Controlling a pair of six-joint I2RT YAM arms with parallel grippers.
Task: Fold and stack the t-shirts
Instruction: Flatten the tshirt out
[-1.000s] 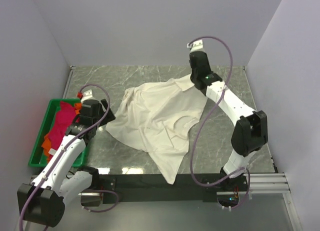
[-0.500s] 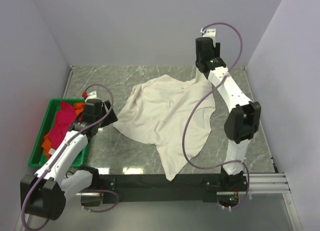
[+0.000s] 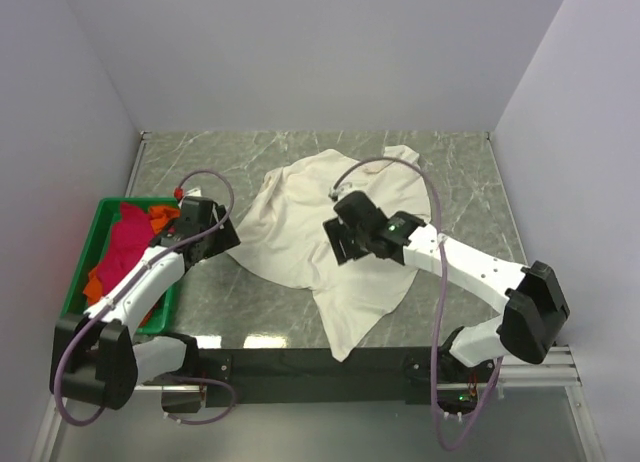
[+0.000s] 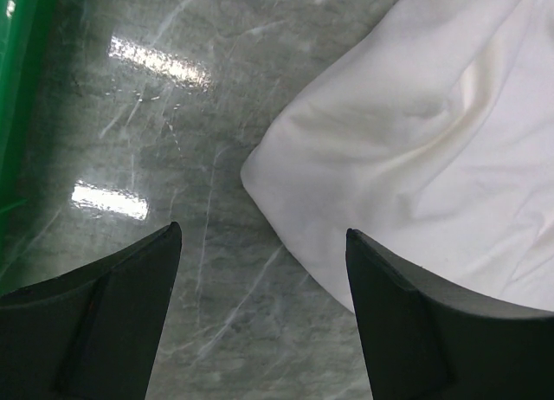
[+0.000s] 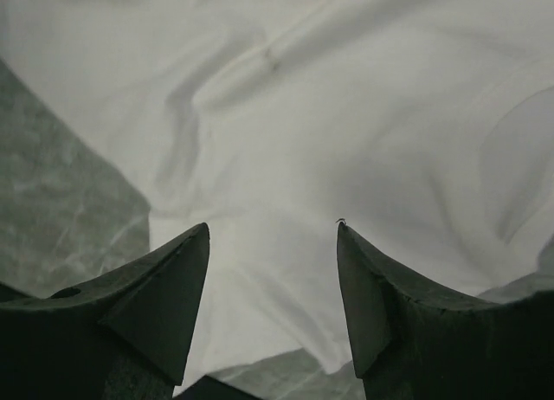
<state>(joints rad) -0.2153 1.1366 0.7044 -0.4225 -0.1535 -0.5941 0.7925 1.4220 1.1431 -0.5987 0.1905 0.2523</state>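
Right pincer (image 5: pixel 273 224) swung back over the cream t-shirt (image 3: pixel 295 232), open; wrist view alone shows left pincer (image 4: pixel 262 229) open.

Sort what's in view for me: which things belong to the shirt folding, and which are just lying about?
Part of the job:
- cream t-shirt, spread rumpled on the marble table
- crimson-pink t-shirt, in the green crate
- orange t-shirt, in the same crate

Just there:
- green crate, which only holds the two coloured shirts
- marble table
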